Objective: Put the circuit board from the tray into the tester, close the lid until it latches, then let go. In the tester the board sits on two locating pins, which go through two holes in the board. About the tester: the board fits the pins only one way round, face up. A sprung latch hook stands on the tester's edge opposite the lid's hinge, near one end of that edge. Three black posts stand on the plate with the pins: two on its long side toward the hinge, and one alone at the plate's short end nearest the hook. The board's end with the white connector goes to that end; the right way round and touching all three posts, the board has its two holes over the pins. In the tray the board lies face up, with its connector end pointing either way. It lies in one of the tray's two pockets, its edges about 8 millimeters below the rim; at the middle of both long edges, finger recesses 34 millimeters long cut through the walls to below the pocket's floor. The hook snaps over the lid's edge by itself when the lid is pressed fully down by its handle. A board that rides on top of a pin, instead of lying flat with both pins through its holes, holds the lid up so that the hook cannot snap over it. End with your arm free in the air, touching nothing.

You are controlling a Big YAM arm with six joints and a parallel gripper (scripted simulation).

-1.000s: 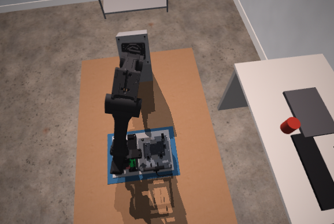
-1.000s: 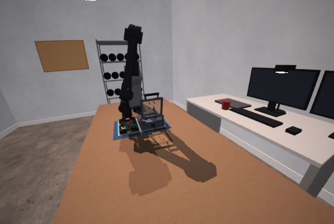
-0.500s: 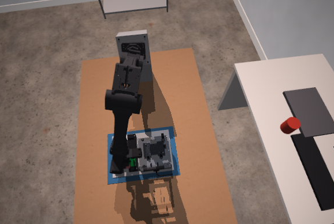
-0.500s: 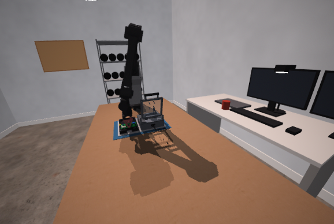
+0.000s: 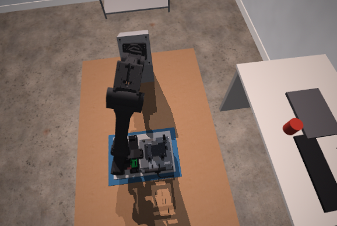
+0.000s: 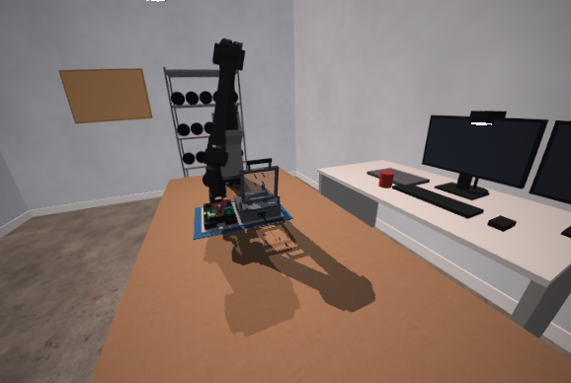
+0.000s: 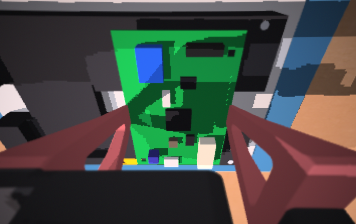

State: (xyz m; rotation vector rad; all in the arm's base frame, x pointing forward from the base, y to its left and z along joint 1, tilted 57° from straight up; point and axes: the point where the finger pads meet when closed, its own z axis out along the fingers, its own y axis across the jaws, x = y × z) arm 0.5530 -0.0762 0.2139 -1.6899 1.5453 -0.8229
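The circuit board [image 7: 204,100] [image 5: 134,163] is face up between my fingertips, gripped by its two long edges. My gripper [image 7: 178,112] is shut on it. The board stands a little above the black tray [image 7: 50,42] [image 6: 221,224], and its far end overlaps the tray's wall in the wrist view. A cream-white connector [image 7: 206,154] is at the board's near end in that view, a blue block [image 7: 150,63] at the far end. The tester [image 5: 169,157] [image 6: 248,214] is beside the tray, with its lid [image 6: 277,183] standing open. Pins and hook are too small to tell.
The lid's handle [image 6: 259,161] stands up high on the tester. Tray and tester are on a blue mat [image 5: 111,181] on the brown table [image 5: 104,119]. A cable comes from the tester's front. A white desk with a red cup [image 5: 295,124] [image 6: 386,179] is off to the right.
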